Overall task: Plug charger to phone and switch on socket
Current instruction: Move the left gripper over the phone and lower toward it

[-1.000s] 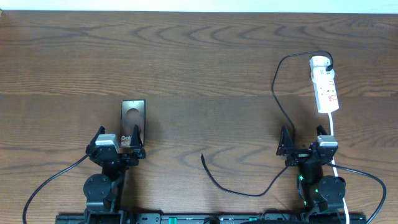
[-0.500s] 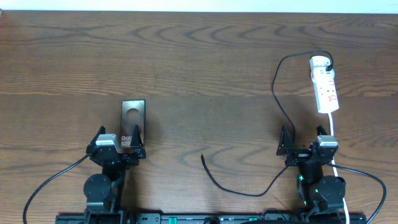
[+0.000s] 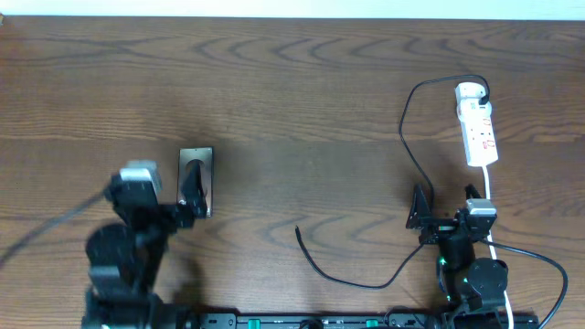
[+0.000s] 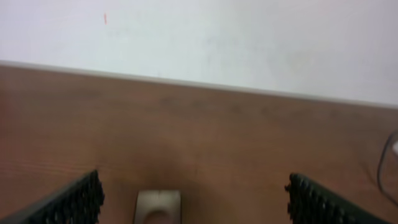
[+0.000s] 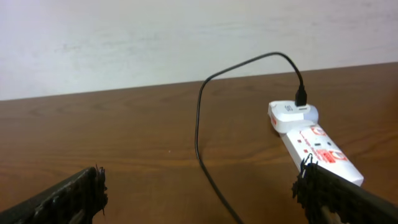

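Observation:
The phone (image 3: 196, 164) lies flat left of centre, its near end hidden under my left gripper (image 3: 154, 190). That gripper is open and raised over it. In the left wrist view the phone's far end (image 4: 158, 204) shows low between the wide-apart fingers of the left gripper (image 4: 194, 208). The charger cable (image 3: 407, 146) runs from the white adapter on the socket strip (image 3: 478, 123) down to its free tip (image 3: 298, 231). My right gripper (image 3: 448, 215) is open and empty near the front edge. In the right wrist view the right gripper (image 5: 199, 202) frames the cable (image 5: 200, 134), with the strip (image 5: 317, 146) to the right.
The strip's white cord (image 3: 489, 196) runs down past the right arm. Thick black robot cables trail at the front on both sides. A pale wall (image 4: 199, 43) rises behind the table's far edge.
My left arm has risen and swung left and away from the front edge, blurred by motion, now covering the phone's lettering end. The right arm, cable and strip have not moved.

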{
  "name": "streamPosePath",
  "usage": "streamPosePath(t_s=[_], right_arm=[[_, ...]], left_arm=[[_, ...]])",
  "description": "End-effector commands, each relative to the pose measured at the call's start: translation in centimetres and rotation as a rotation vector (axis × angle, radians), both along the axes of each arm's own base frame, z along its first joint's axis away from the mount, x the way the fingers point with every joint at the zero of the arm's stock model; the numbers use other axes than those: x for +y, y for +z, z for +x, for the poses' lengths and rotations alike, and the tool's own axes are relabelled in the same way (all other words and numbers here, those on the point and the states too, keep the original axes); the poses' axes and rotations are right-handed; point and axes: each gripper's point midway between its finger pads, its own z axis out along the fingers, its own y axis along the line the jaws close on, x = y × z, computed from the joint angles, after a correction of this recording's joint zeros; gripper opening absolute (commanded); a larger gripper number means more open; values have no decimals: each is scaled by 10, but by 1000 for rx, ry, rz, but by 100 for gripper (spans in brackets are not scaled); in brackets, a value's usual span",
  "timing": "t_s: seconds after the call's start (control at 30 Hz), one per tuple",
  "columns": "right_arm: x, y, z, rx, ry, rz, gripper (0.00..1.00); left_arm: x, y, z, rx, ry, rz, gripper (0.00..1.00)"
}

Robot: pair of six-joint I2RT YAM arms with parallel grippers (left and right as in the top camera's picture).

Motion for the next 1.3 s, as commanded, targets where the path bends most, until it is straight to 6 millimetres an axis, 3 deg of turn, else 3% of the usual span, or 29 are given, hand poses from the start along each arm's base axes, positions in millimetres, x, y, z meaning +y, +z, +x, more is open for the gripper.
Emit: streamPosePath(t_s=[0.0, 0.1, 0.2, 0.4, 0.43, 0.47, 0.5, 0.53, 0.6, 0.83, 0.97, 1.27], right_arm=[[-2, -1, 0, 2, -8, 7, 99], [-2, -1, 0, 1, -8, 7, 99], [-2, -1, 0, 1, -8, 7, 99], [-2, -1, 0, 1, -8, 7, 99], [-2, -1, 0, 1, -8, 7, 99], [-2, -1, 0, 1, -8, 7, 99], [-2, -1, 0, 1, -8, 7, 99], [-2, -1, 0, 1, -8, 7, 99], [-2, -1, 0, 2, -8, 7, 99], [-2, -1, 0, 1, -8, 7, 99], [-2, -1, 0, 1, -8, 7, 99], [-2, -1, 0, 2, -8, 7, 99]], left_arm=[[0, 36, 33, 170, -1, -7, 92], [-1, 45, 58, 417, -17, 28, 92], [-1, 43, 78, 555, -25, 38, 92], [-2, -10, 109, 733, -31, 35, 92], [-2, -16, 111, 750, -32, 35, 81], [-2, -24, 114, 773, -32, 35, 46], [-2, -30, 117, 789, -32, 35, 30], [-2, -34, 118, 801, -32, 35, 30], [-2, -45, 121, 832, -33, 35, 100], [-1, -63, 115, 893, -33, 41, 99], [9, -86, 106, 959, 13, 83, 99], [13, -136, 82, 1081, 22, 99, 99]])
